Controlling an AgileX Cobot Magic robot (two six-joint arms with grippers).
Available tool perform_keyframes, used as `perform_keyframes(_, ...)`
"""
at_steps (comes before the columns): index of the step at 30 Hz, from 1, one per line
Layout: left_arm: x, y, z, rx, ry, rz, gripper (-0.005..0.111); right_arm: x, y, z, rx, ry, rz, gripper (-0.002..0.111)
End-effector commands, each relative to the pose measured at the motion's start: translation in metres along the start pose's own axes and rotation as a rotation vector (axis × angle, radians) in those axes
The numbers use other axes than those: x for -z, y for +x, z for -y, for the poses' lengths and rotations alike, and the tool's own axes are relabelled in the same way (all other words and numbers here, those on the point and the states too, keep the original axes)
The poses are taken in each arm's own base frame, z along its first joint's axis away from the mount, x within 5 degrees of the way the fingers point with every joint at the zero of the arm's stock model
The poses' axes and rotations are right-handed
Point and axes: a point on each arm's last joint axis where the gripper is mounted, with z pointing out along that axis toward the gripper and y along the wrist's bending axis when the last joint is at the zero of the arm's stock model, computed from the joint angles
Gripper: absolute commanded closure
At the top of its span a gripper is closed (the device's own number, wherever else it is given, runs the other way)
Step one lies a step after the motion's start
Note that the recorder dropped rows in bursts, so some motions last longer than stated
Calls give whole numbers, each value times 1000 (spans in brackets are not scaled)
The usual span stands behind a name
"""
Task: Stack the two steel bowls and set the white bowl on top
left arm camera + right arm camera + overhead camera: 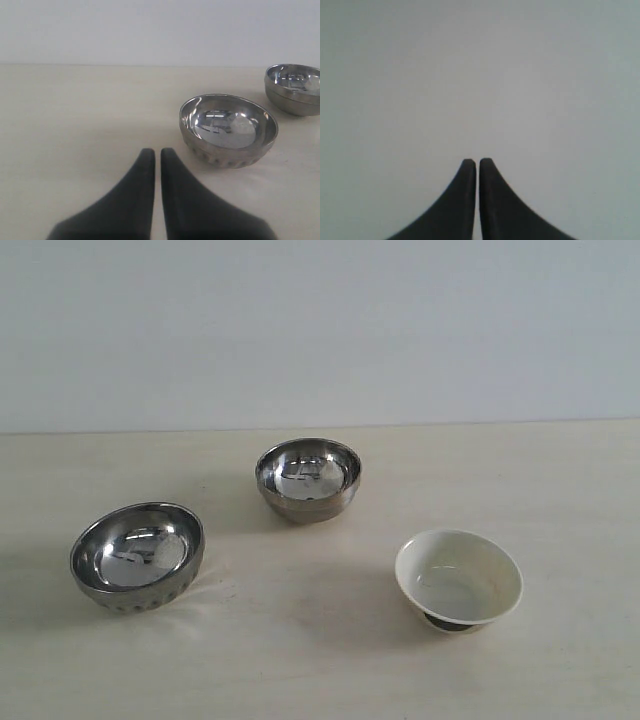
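Pale, cream-coloured tabletop [320, 670], faint wood grain, backed by a plain grey-white wall [320, 330]. Three bowls stand on it, all mouth-up, none touching, none stacked. The dimpled steel bowl [137, 557] sits at the left of the exterior view, nearer the front, with a ribbed band around its lower outside and a mirror interior throwing bright reflections. The plain steel bowl [308, 479] sits farther back, near the middle, well apart from the first, with smooth sides and a faint seam line below the rim. The white bowl [458, 578] is at the right front, glossy, with a flared rim and a dark foot showing under its near edge; it is well apart from both steel bowls. The left gripper [157, 152] is held well above the tabletop, pointing nearly level, its two black fingers drawn together with only a thin slit between them and nothing clamped. In the left wrist view the dimpled steel bowl [228, 131] lies near the fingertips and off to one side, not touched, with the plain steel bowl [294, 89] beyond it at the frame edge. The right gripper [477, 162] is likewise closed on nothing, its fingers nearly meeting; only a flat grey-white surface shows behind it, and no bowl is in that view.
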Motion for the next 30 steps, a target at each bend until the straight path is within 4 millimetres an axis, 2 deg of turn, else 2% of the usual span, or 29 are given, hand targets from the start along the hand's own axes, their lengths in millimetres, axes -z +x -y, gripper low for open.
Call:
perform_keyframes(1, 0, 0, 0, 4, 5, 7, 103, -32, -7, -1, 22, 7, -76, 96)
perform_keyframes(2, 0, 0, 0, 4, 5, 7, 103, -39, -9, 0, 21, 10, -87, 90)
perform_keyframes(5, 0, 0, 0, 4, 5, 7, 103, -65, 1, 3, 12, 31, -173, 60)
perform_keyframes(6, 0, 0, 0, 4, 5, 7, 103, -75, 4, 5, 0, 42, -212, 43)
perform_keyframes(9, 0, 0, 0, 4, 5, 7, 103, -100, 27, 11, -16, 79, -348, 8)
perform_keyframes(10, 0, 0, 0, 4, 5, 7, 103, -106, 34, 12, -2, 79, -377, 3)
perform_keyframes(15, 0, 0, 0, 4, 5, 7, 103, -129, 85, 22, 13, 81, -549, 4)
perform_keyframes(21, 0, 0, 0, 4, 5, 7, 103, -138, 157, 29, -114, 121, -785, 4)
perform_keyframes(24, 0, 0, 0, 4, 5, 7, 103, -144, 192, 18, -135, 75, -895, 4)
perform_keyframes(30, 0, 0, 0, 4, 5, 7, 103, -162, 260, -16, -177, -34, -1056, 4)
